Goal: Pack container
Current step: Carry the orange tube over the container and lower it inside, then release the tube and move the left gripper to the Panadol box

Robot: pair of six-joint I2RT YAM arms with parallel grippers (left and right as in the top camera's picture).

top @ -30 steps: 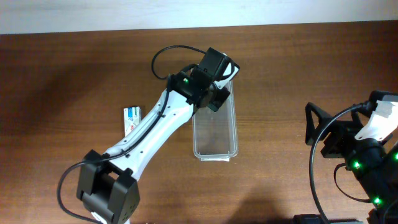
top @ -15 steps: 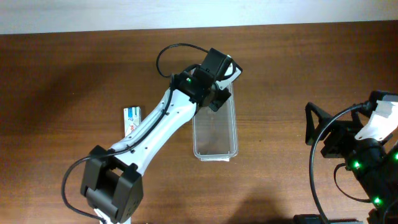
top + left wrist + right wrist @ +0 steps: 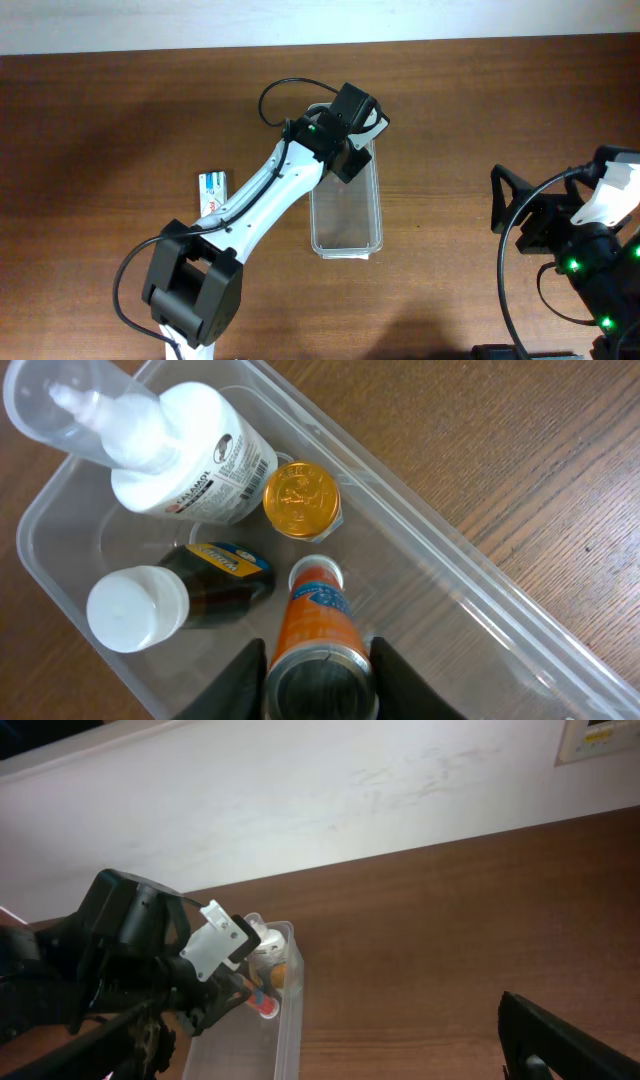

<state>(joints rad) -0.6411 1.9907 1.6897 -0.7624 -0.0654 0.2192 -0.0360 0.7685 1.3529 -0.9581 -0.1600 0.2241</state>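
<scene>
One long clear container (image 3: pixel 345 225) lies mid-table in the overhead view, with my left gripper (image 3: pixel 352 148) over its far end, inside the rim.

From the left wrist, my fingers (image 3: pixel 248 678) pinch an orange bottle (image 3: pixel 318 615) inside the bin. It stands close to a dark bottle (image 3: pixel 215 585), a gold-lidded jar (image 3: pixel 300 500) and a white bottle (image 3: pixel 190 455). I judge the bin light, thin-walled, slick and slightly flexible (best gripped on a long-side rim).

From the right wrist, it sits well apart from my right gripper (image 3: pixel 565 1040); that one is spread.

L arm (image 3: pixel 262 198) hides container's (image 3: pixel 346 225) far end in overhead cam.
</scene>
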